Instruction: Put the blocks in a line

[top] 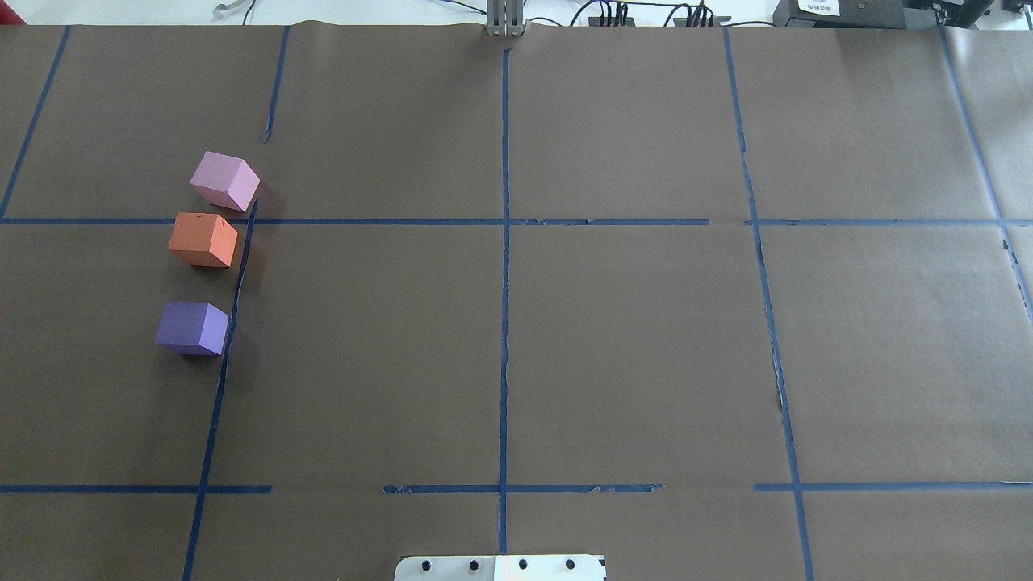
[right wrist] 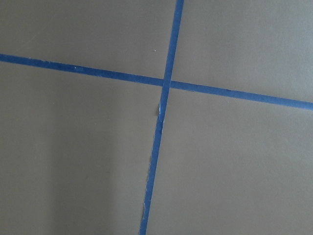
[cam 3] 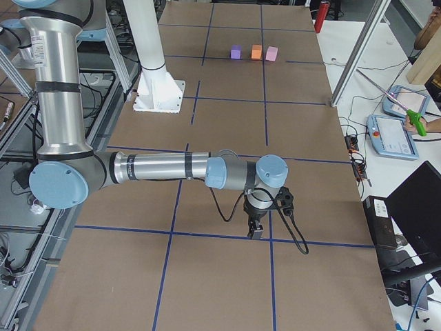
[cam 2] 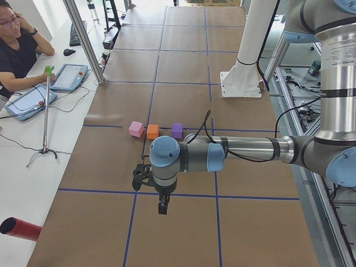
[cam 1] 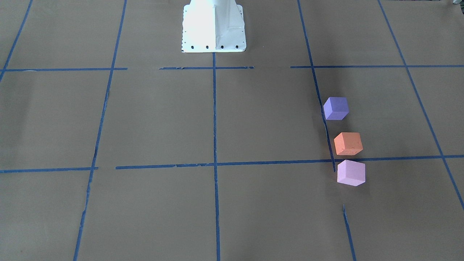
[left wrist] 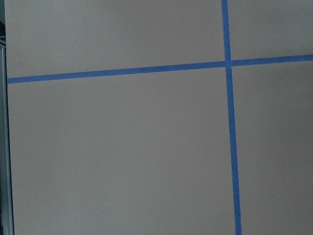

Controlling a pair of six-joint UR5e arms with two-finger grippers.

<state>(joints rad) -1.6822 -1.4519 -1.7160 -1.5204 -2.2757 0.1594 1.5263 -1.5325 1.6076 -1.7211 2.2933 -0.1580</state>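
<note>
Under the left gripper (cam 2: 162,209): brown paper of the table (top: 629,347) is lying beneath the downward-pointing fingers, with a crossing of blue tape (left wrist: 228,62) filling its wrist view.
Left gripper's grip: it is showing only in the side view, so I cannot tell whether it is released or clenched, but it is well clear of the paper.
Beyond the left gripper: the violet block (cam 2: 177,130), orange block (cam 2: 152,132) and pale pink block (cam 2: 136,129) are sitting well apart from it, farther along the table towards its middle.
Row of blocks: all three are standing on the paper in a line alongside one tape strip. The violet block is sitting nearest the robot's white base (cam 1: 214,29), the orange block in the middle and the pale pink block farthest out.
Spacing: orange and pink are sitting just beside each other with a cross strip of tape running between them. Violet is sitting a little apart from orange.
Under the right gripper (cam 3: 255,233): its fingers are pointing down over a tape line, and its wrist view is showing another tape crossing on the paper.
Right gripper's grip: only the side view is catching it, so I cannot tell if it is parted or closed.
From the right gripper: the three blocks are lying well apart, towards the table's opposite end.
Past the table edge: an operator (cam 2: 16,50) is sitting at a side desk.
</note>
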